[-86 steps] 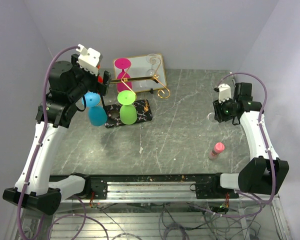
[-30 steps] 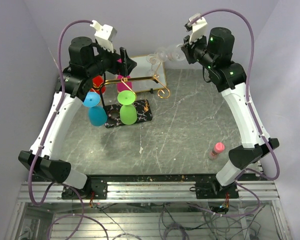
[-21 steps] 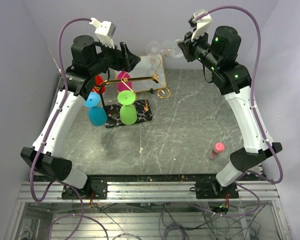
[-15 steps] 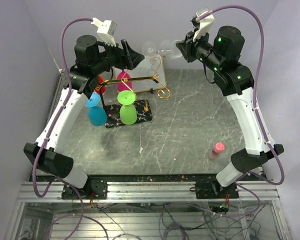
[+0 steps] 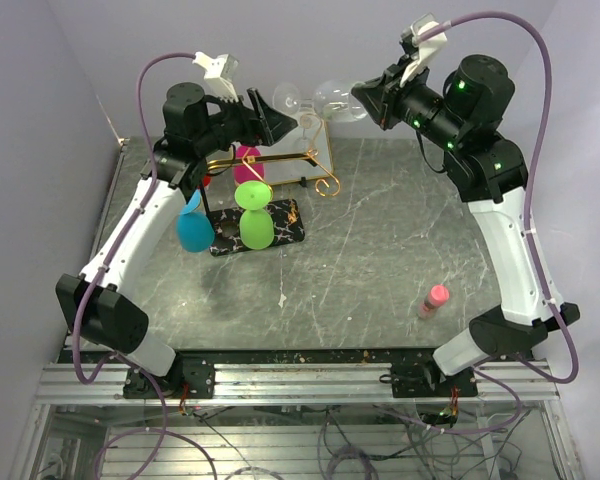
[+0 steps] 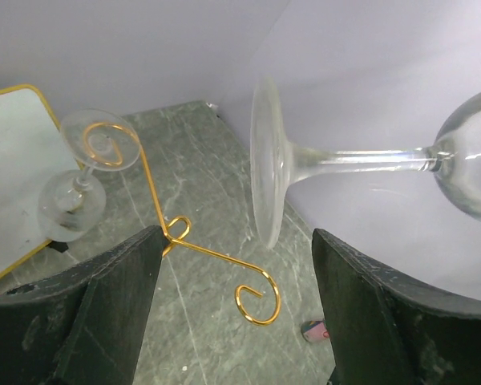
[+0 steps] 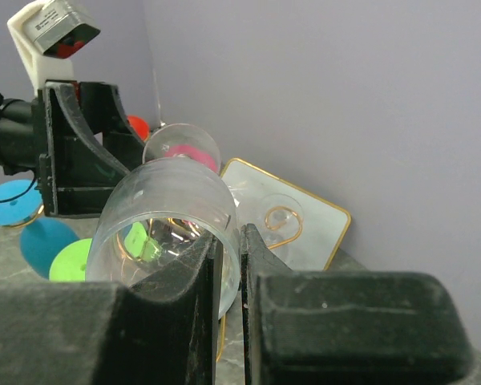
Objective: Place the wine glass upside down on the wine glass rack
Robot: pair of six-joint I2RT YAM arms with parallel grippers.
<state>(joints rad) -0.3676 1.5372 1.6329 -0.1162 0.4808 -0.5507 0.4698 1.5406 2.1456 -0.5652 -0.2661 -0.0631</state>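
Observation:
My right gripper [image 5: 365,98] is shut on the rim of a clear wine glass [image 5: 335,98]. It holds the glass on its side, high above the back of the table, foot pointing left. In the right wrist view the fingers [image 7: 228,241] pinch the glass wall [image 7: 164,216]. My left gripper [image 5: 272,112] is open, facing the glass's foot [image 6: 266,160], which sits just ahead of its fingertips [image 6: 236,237] without touching. The wine glass rack [image 5: 270,158], gold wire on a black marbled base [image 5: 280,235], stands below with pink, green, blue and red glasses hanging.
A gold-rimmed white tray [image 5: 320,125] leans at the back wall behind the rack. Another clear glass [image 6: 72,200] hangs by a gold scroll end. A small pink bottle [image 5: 435,298] stands on the table at the right. Lilac walls close in both sides.
The right arm has risen from low on the right to the back, carrying the clear glass. The left gripper has left the rack and moved right to the glass's foot.

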